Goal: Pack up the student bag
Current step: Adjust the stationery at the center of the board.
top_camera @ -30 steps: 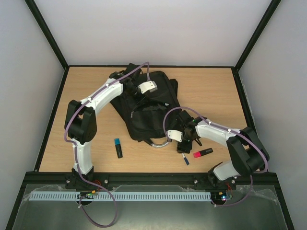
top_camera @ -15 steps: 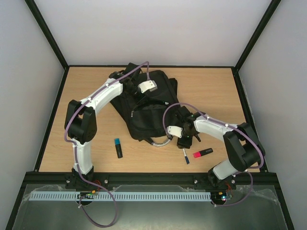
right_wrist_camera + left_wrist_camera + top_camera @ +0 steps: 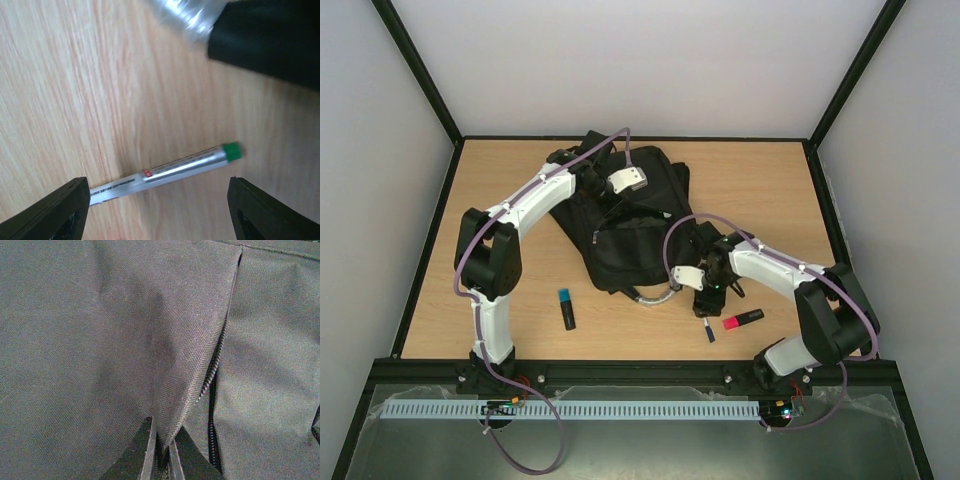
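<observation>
A black backpack point(image 3: 640, 240) lies mid-table point(image 3: 770, 190), the left gripper point(image 3: 161, 460) clamped on its fabric beside the zip point(image 3: 212, 370), while the right gripper point(image 3: 160, 210) hangs open over a pen point(image 3: 165, 172); the pen, pink highlighter point(image 3: 743, 319) and blue-capped marker point(image 3: 566, 309) all lie unpacked.

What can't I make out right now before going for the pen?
- student bag interior: left wrist view shows only a dark zip gap; contents hidden.
- left gripper fingers: cut off by that view's bottom edge.
- pen: one end behind a right gripper finger, right wrist view; print too small.
- grey loop handle: blurred, cut by top edge there.
</observation>
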`<state>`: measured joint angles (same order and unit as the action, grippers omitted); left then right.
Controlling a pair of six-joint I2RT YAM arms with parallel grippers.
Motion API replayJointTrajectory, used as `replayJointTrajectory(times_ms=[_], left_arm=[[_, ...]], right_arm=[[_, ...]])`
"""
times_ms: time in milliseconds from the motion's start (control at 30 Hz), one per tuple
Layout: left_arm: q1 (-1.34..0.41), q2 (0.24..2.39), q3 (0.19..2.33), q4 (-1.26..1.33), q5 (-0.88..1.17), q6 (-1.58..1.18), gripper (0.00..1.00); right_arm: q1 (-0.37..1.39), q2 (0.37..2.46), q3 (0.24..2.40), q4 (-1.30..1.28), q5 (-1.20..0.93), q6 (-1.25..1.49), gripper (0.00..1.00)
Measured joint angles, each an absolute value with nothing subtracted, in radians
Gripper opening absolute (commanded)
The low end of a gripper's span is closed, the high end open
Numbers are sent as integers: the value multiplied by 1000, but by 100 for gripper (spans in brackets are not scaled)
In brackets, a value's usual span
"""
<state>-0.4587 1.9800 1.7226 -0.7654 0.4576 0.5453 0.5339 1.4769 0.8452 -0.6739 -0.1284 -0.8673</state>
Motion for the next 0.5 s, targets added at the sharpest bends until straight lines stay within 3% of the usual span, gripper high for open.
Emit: replayJointTrajectory(times_ms=[233,500], left_arm=[[-459,1980,1723,-766,456,545,2],[-459,1980,1723,-765,456,545,3]], right_arm=[[534,1476,762,-675,-128,-825,74],[534,1467,742,-632,-81,-754,53]])
